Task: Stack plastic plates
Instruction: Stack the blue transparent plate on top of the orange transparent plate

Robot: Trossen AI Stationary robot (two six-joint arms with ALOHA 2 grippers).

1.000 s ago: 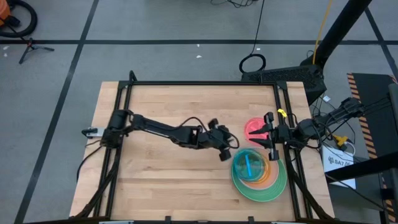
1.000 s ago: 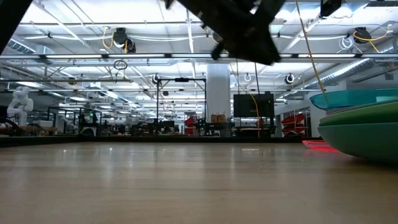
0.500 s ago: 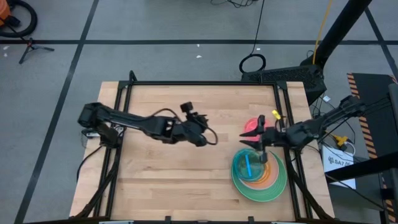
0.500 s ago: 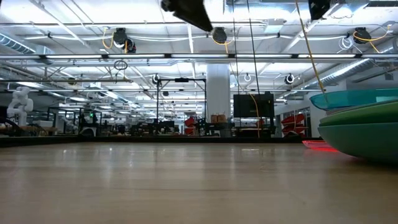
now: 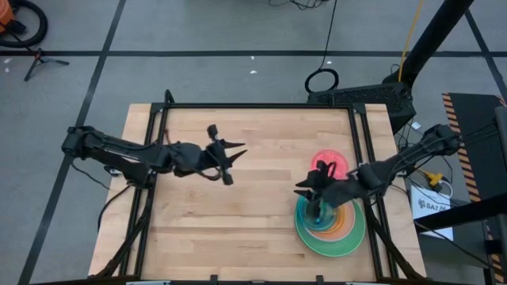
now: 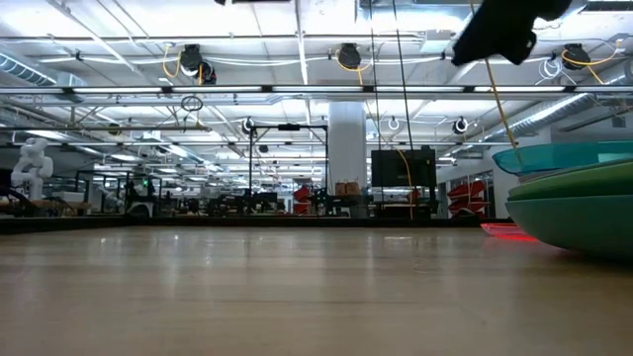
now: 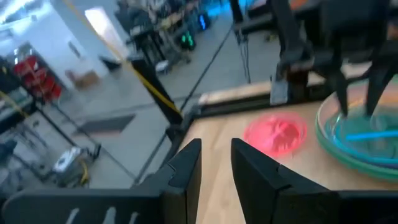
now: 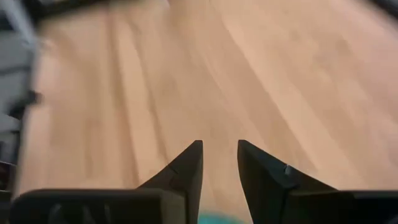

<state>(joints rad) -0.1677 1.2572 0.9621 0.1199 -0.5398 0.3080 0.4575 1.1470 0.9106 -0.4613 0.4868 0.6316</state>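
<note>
Both the left end effector (image 5: pixel 238 150) and the right end effector (image 5: pixel 303 189) are slightly open, empty; no writing legible.

Place: industrial robotics lab | Evidence: metal racks (image 6: pixel 287 168), ceiling lights (image 6: pixel 348 54), taped grey floor (image 5: pixel 198 47), humanoid robot (image 6: pixel 30 163)

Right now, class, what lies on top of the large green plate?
On the green plate sit an orange plate and a teal one. The right gripper hovers above, hiding the stack's back-left part.
</note>
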